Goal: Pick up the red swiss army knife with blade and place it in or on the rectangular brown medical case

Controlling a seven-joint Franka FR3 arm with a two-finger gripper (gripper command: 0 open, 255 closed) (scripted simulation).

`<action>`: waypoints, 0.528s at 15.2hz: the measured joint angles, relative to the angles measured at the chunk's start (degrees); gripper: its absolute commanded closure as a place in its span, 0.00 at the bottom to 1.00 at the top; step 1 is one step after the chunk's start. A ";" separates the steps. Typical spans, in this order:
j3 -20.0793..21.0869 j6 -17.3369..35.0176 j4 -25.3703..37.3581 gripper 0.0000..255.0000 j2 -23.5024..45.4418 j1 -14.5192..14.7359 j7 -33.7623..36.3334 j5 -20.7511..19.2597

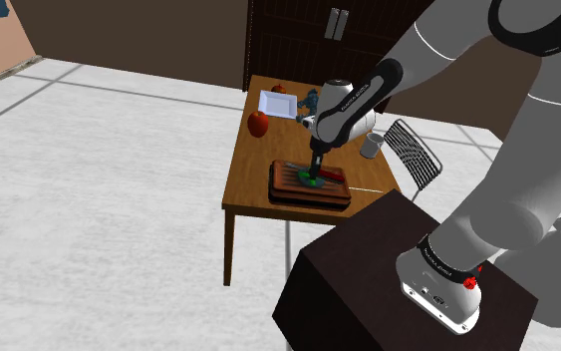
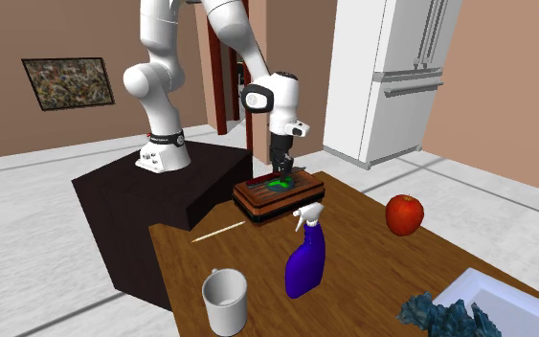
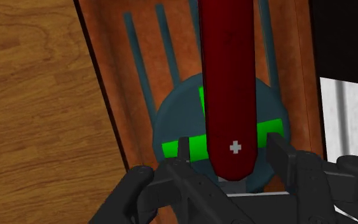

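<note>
Knife: the red pocket knife (image 3: 228, 76) lies flat on the lid of the brown case (image 3: 123, 95). Its long body runs away from the pincer across a round dark badge with a green cross (image 3: 171, 149). The end with the small white cross is nearest the fingers.
Pincer: the pincer (image 3: 229, 151) is spread, one finger on each side of the knife's near end. A strip of green shows between each finger and the red shell, so I read it as touching nothing.
Case: it sits on the wooden surface (image 1: 253, 184) at the edge nearest the stand (image 1: 368, 279). It is closed as far as I can tell, with grooves along its lid.
Handling: I'd expect the knife to be light, stiff and smooth-shelled (glossy sides slide easily under hard fingers). A hold belongs across the narrow width near the middle of the body, not at a rounded end.
Blade: I can't make one out; the knife's far end runs past the edge of the wrist view.
Progress: to my eye the knife rests on the case, which is what the task asks. The step left is lifting straight up without nudging it.
Risk: a finger brushing the shell on the way up could skid the knife off the lid.
Neighbours: an apple (image 2: 404, 213), a blue spray bottle (image 2: 305, 258) and a mug (image 2: 225, 300) stand well apart from the case.
</note>
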 measured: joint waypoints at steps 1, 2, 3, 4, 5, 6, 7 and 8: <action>0.00 0.00 0.00 0.00 0.00 0.00 0.00 0.00; 0.00 0.00 0.00 0.00 0.00 0.00 0.00 0.00; 0.00 0.00 0.00 0.00 0.00 0.00 0.00 0.00; 0.00 0.00 0.00 0.00 0.00 0.00 0.00 0.00; 0.00 0.00 0.00 0.00 0.00 0.00 0.00 0.00; -0.04 -0.95 0.08 0.00 -0.89 0.08 0.10 -0.09; -0.09 -2.50 0.07 0.00 -2.48 0.25 0.34 -0.26; -0.10 -4.26 0.14 0.00 -4.19 0.49 0.70 -0.44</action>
